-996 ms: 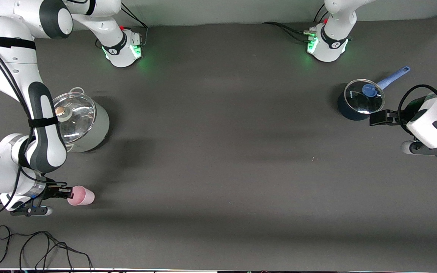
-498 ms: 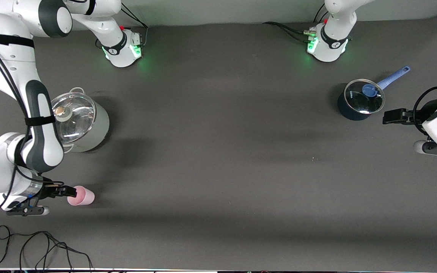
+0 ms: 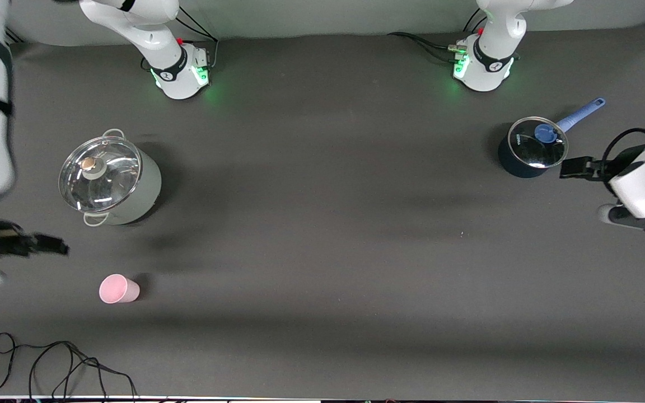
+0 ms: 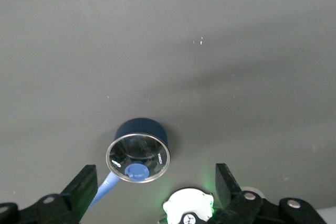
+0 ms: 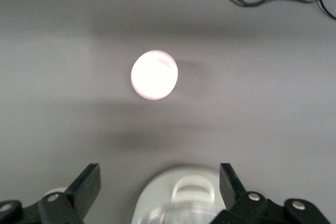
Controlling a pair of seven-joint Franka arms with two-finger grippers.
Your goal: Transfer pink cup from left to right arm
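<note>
**Cup set down at the right arm's end of the table, both hands empty**

Cup: the small pale-pink tapered plastic tumbler [image 3: 118,289] stands alone on the dark grey table [image 3: 322,224], mouth upward by the look of its open top, toward the right arm's end and nearer the front camera than the large pot. Nothing touches it. In the right wrist view it [image 5: 154,74] shows as a bright disc well clear of the fingers [image 5: 86,182].

Right hand [image 3: 48,245]: spread wide and empty, hovering over the table's edge, apart from the cup. Judged from this layout, the cup rests where the right arm could deliver it, so the handover appears complete and the step in hand is withdrawal.

Left hand [image 3: 571,167]: likewise spread wide and holding nothing, hanging just beside the small dark-blue saucepan [image 3: 527,154] with its glass lid and pale-blue handle [image 3: 580,115]; this arm waits. Its wrist view looks down on the same saucepan [image 4: 139,148] between its open fingers [image 4: 84,184].

The large grey-green stockpot [image 3: 114,184] with a domed glass lid stands between the right arm's base and the cup, near but not touching it; its rim [image 5: 184,195] appears in the right wrist view. A loose black cable [image 3: 59,364] lies nearest the front camera.

Count: one pink cup, one saucepan, one stockpot, two lids, two arms, two hands, one loose cable.
</note>
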